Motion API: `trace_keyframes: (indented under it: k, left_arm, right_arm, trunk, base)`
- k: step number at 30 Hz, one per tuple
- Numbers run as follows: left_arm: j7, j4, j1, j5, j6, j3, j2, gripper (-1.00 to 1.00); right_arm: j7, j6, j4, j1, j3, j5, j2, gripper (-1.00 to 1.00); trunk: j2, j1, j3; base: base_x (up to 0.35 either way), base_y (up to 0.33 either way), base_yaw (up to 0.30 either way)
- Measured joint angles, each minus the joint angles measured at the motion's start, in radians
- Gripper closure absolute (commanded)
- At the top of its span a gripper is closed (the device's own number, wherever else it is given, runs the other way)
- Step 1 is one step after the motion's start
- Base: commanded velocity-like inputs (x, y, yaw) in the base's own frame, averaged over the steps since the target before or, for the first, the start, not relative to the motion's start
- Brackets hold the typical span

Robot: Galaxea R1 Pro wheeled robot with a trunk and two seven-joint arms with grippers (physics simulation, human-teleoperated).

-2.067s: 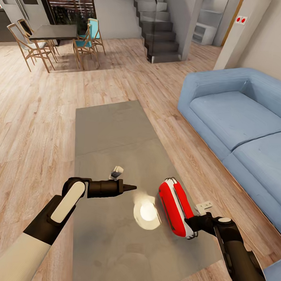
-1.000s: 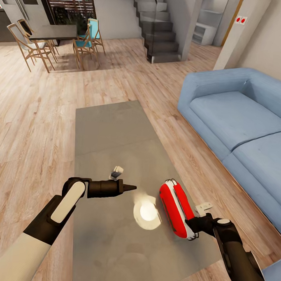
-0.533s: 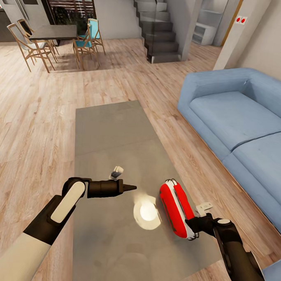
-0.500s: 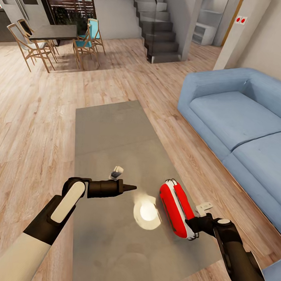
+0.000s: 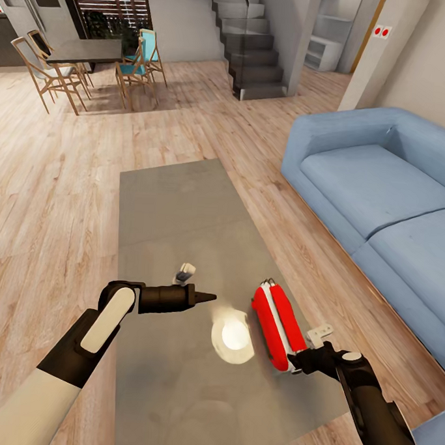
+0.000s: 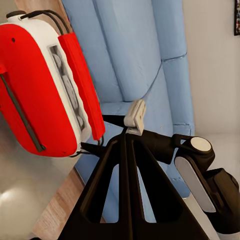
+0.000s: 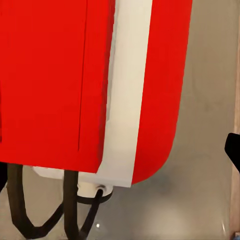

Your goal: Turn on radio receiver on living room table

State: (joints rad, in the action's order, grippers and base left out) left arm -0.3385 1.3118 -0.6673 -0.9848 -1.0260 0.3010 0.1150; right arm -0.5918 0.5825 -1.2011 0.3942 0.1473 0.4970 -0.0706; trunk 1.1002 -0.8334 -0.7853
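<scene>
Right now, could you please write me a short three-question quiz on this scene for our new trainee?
1. True or false: the radio receiver stands on the table.
2. Which gripper is nearest the radio receiver? A) the left gripper B) the right gripper C) both equally
3. Fill in: the blue sofa lies on the robot's ____ side of the table.

Key:
1. True. In the head view the red radio is on the grey-brown top, near its sofa-side edge.
2. B. The right gripper sits at the radio's near end, while the left gripper hovers apart over the table's middle.
3. Right.
</scene>
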Motion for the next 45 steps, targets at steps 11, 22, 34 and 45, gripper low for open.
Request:
trace_keyframes:
  k: [11,22,34,45]
  left_arm:
    - [0.000,0.001,0.000,0.000,0.000,0.000,0.000,1.00]
    - [0.000,0.001,0.000,0.000,0.000,0.000,0.000,1.00]
    - [0.000,0.000,0.000,0.000,0.000,0.000,0.000,1.00]
    - [-0.002,0.001,0.000,0.000,0.000,0.000,0.000,1.00]
  right_arm:
    - [-0.003,0.000,-0.002,0.000,-0.001,0.001,0.000,-1.00]
    - [-0.064,0.056,-0.151,0.000,-0.003,-0.001,-0.004,-1.00]
    - [-0.214,0.238,-0.326,0.000,0.003,0.004,-0.015,-1.00]
    - [-0.215,0.283,-0.337,0.000,0.003,0.009,-0.016,-1.00]
  trunk:
    - [0.000,0.000,0.000]
    - [0.000,0.000,0.000]
    - [0.000,0.000,0.000]
    - [0.000,0.000,0.000]
  base:
    - [0.000,0.000,0.000]
    - [0.000,0.000,0.000]
    - [0.000,0.000,0.000]
    - [0.000,0.000,0.000]
